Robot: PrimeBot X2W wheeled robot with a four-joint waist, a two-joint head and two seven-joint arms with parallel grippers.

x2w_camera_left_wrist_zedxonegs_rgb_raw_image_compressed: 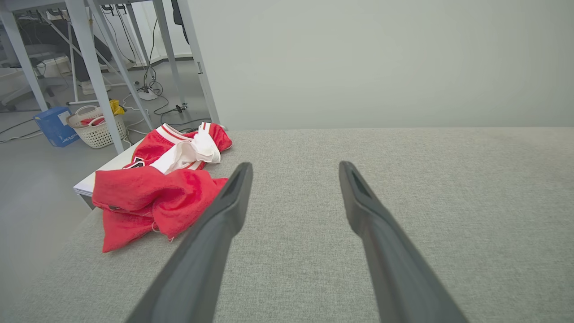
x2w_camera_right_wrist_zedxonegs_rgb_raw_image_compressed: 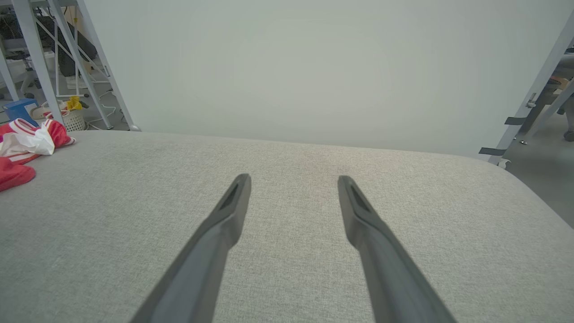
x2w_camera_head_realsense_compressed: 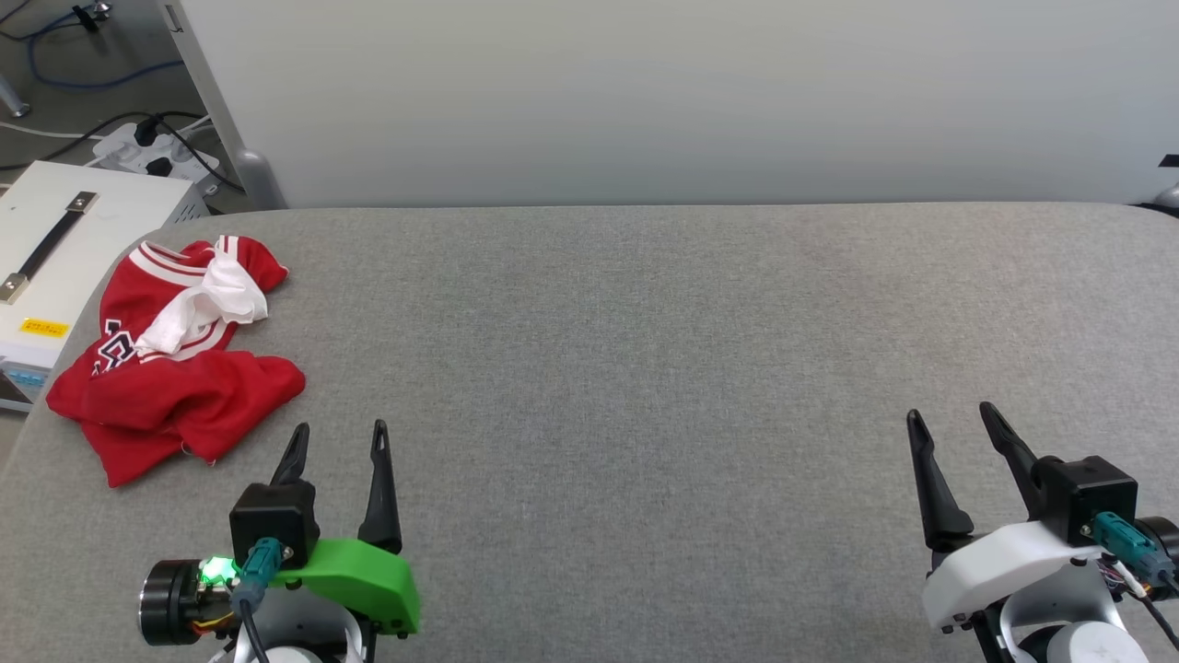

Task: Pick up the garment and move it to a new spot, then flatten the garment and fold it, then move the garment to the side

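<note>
**Head view.** The garment is seen crumpled in a heap at the far left corner of the grey padded table, close to its left edge. It lies next to a white case that stands beside the table. None of the task is judged to be done: the shirt is not lifted, not spread flat, not folded and not set aside, so every step is left. The left gripper is held raised at the near edge with its jaws spread and nothing between them. It is near the closest red fold but apart from it. The right gripper is likewise released and empty, well apart from the shirt on the other side of the table.

**Left wrist view.** The heap is brought much closer here. A white sleeve is bunched on top, a striped collar is turned up behind it, and a scrap of black lettering shows at the left. The left one of the fingers is drawn across the red cloth, so contact cannot be judged from this angle; the gap is settled by the head view. The floor past the table is added: a white basket and a blue box among metal legs.

**Right wrist view.** A small part of the shirt is caught at the far left edge. What is added is the table's rounded right corner and a slanting grey frame beyond it. A broad stretch of grey surface is laid out ahead of the parted fingers, which is judged a likely new spot.
</note>
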